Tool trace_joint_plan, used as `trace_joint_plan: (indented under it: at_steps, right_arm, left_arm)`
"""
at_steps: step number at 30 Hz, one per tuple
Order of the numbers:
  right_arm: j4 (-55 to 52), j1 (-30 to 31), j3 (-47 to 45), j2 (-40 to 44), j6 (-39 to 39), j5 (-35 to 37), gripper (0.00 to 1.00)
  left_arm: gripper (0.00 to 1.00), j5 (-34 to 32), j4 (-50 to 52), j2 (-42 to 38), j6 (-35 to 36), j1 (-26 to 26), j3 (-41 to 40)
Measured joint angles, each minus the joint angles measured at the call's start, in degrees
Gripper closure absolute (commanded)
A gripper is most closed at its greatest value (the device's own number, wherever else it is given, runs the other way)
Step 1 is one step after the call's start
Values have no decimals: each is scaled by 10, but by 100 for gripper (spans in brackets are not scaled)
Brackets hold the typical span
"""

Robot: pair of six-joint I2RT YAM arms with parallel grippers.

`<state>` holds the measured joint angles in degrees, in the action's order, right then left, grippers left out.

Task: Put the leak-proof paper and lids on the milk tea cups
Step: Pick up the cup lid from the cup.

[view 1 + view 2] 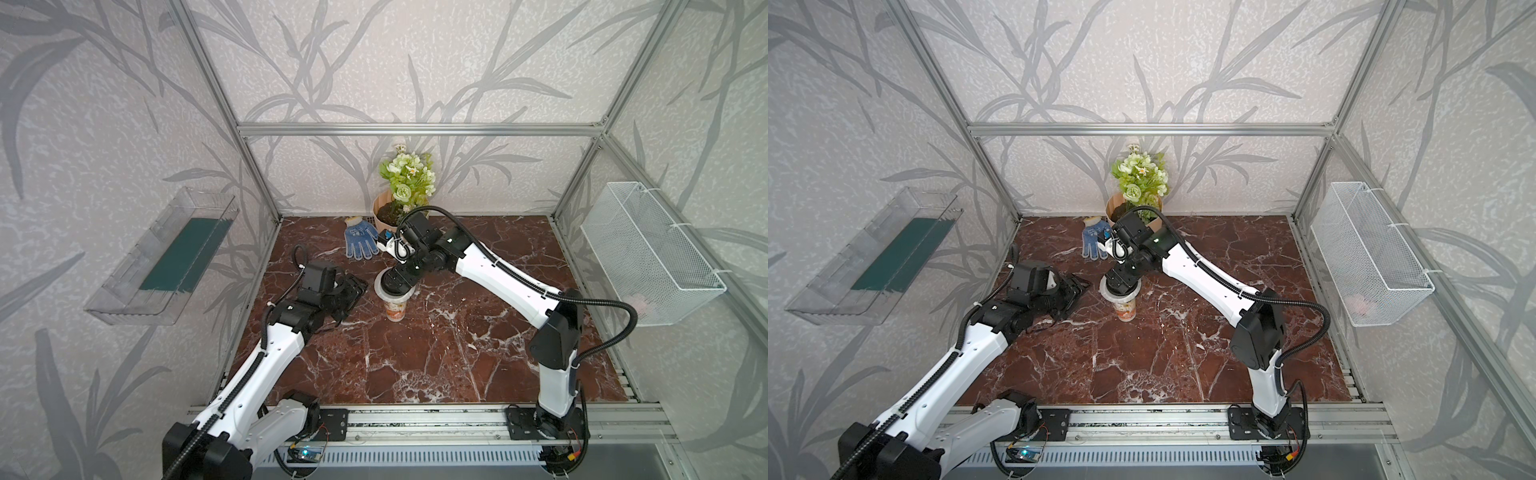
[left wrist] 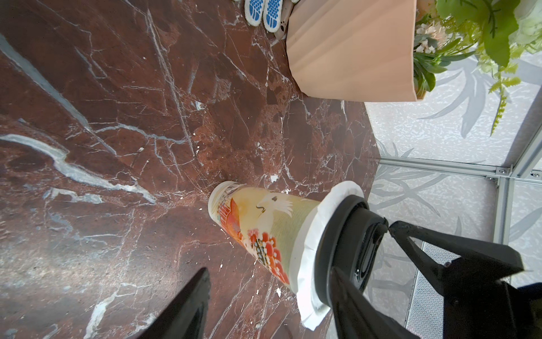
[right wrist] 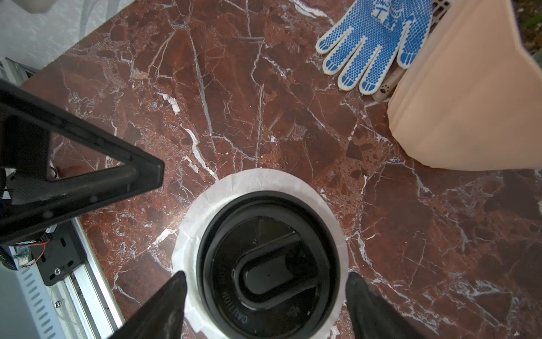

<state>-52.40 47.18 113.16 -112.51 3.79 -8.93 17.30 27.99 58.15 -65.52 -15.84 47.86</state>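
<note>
Though hovering over the milk tea cup (image 2: 264, 229) on the desk (image 3: 264, 102), grips nothing: spreads right fingers (image 3: 164, 308) wide astride 1 black lid (image 3: 268, 264) pinning leak-proof paper (image 3: 258, 179) across the rim, so needing no clamp; parks left fingers (image 2: 187, 305) apart, empty, beside cup.

The left arm (image 1: 270, 349) and the right arm (image 1: 494, 266) both wear smooth white shells dotted with small dark screw holes, linked by chunky matt-black joint housings (image 1: 557, 332). A ribbed black cable conduit (image 1: 606, 305) runs along each, held by thin white zip ties (image 1: 575, 365), and fine red and black wires (image 3: 38, 249) trail beside a black base plate (image 1: 517, 424) studded with bolt heads. The fingers (image 3: 143, 176) are black open triangular frames tapering to blunt tips.
</note>
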Motion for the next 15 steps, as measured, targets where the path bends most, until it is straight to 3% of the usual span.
trace_joint_plan:
  at_steps: [15]
  right_arm:
    - [-59, 28, 61, -44, -8, 57, 17]
  left_arm:
    - [34, 11, 9, 4, 6, 7, 16]
